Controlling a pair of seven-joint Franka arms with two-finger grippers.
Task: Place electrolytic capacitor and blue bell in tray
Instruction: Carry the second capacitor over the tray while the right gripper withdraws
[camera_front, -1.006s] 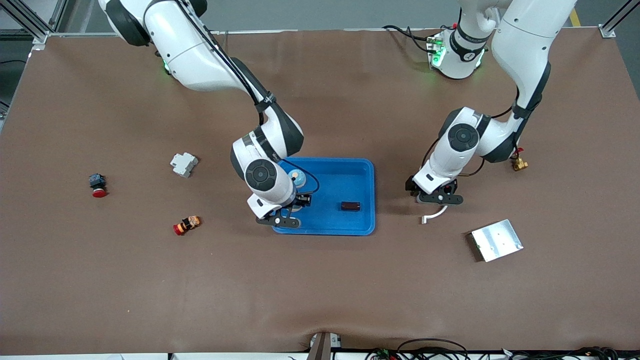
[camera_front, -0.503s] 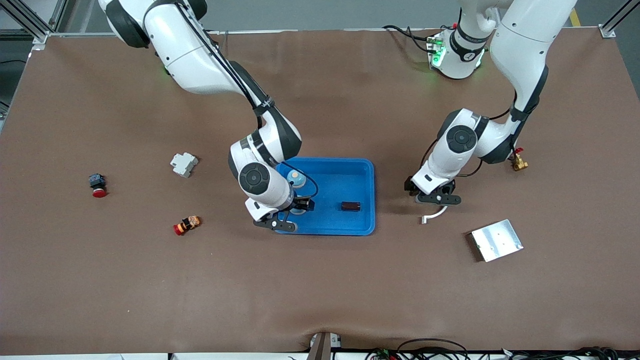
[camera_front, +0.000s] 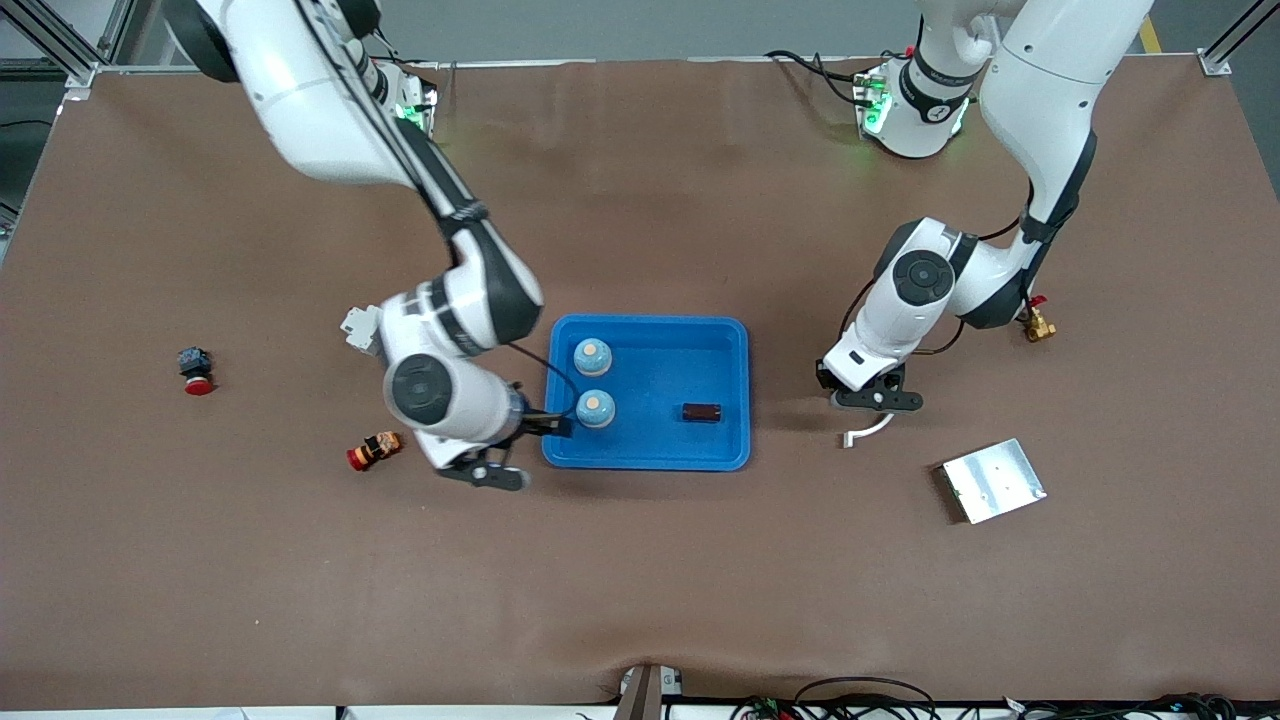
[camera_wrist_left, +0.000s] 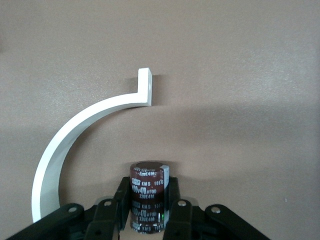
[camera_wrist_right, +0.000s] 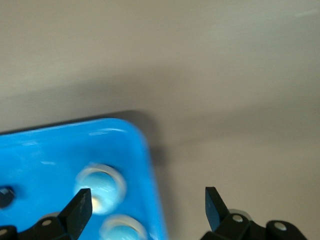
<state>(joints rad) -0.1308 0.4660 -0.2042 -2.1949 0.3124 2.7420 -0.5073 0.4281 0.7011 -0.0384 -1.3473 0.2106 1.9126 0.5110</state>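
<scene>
The bright-blue tray (camera_front: 720, 340) lies mid-table. Two blue bells (camera_front: 592, 353) (camera_front: 596, 407) stand in it at the right arm's end, and a dark brown cylinder (camera_front: 701, 412) lies in it. My right gripper (camera_front: 512, 450) is open and empty over the tray's corner; its wrist view shows the gripper (camera_wrist_right: 147, 207), the tray (camera_wrist_right: 45, 145) and a bell (camera_wrist_right: 100, 186). My left gripper (camera_front: 868, 398) hangs low over the table beside the tray, toward the left arm's end. It (camera_wrist_left: 148, 200) is shut on the electrolytic capacitor (camera_wrist_left: 148, 192), which lies on its side.
A white curved piece (camera_front: 868, 430) (camera_wrist_left: 75, 132) lies just under the left gripper. A silver plate (camera_front: 993, 480) and a brass fitting (camera_front: 1038, 327) lie toward the left arm's end. A white module (camera_front: 362, 325) and two red-capped buttons (camera_front: 373, 450) (camera_front: 195, 370) lie toward the right arm's end.
My right gripper has let go of a blue bell in the tray and moved off toward the right arm's end. The left gripper has barely moved.
</scene>
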